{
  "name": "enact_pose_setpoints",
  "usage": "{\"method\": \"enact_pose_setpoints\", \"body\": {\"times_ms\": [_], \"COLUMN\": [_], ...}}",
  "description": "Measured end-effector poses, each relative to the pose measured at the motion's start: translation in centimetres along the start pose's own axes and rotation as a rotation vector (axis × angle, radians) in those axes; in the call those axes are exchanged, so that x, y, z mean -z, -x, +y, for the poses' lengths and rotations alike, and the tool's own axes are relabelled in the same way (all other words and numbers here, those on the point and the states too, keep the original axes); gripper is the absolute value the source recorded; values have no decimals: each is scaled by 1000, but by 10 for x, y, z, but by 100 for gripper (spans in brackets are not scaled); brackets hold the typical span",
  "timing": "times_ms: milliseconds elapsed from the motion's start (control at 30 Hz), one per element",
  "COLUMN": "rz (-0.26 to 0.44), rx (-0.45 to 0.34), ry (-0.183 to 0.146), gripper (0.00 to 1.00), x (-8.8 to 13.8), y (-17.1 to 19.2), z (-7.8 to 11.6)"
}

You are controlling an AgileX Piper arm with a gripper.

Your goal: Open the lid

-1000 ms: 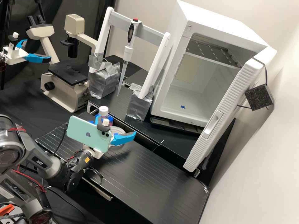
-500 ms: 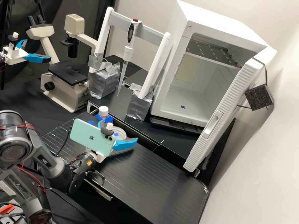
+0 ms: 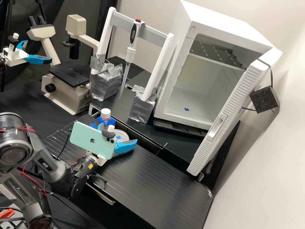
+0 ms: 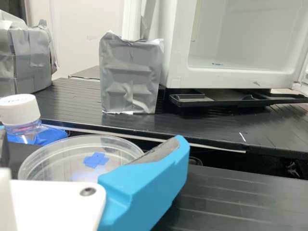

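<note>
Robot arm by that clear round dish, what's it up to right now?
It's meant to open a lid, and its gripper is closed at the clear dish, possibly gripping something. I can't tell whether the fingers touch the dish or whether a lid is on it. Beside the dish stands a bottle with its white cap on.

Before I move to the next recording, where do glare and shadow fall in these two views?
High view: pale glints along the black ribbed bench top; a grey shadow on the pale wall beside the open white ribbed door. Wrist view: bright sheen on the silver tape-wrapped block; a pale bluish glow in the clear round dish.
</note>
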Motion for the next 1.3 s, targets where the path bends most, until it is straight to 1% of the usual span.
{"method": "enact_pose_setpoints", "body": {"times_ms": [200,600,867,1067,1100,1133,1167,1300], "rz": [0,0,0,12,16,26,28,51], "rx": [0,-1,1,-10,-11,-9,-14,-27], "ry": [0,-18,-20,-33,-40,-33,-37,-24], "gripper": [0,0,0,0,0,0,0,0], "x": [0,-2,-2,-1,0,2,3,11], "y": [0,-2,-1,8,10,13,15,22], "z": [0,-1,0,8,9,11,12,17]}}
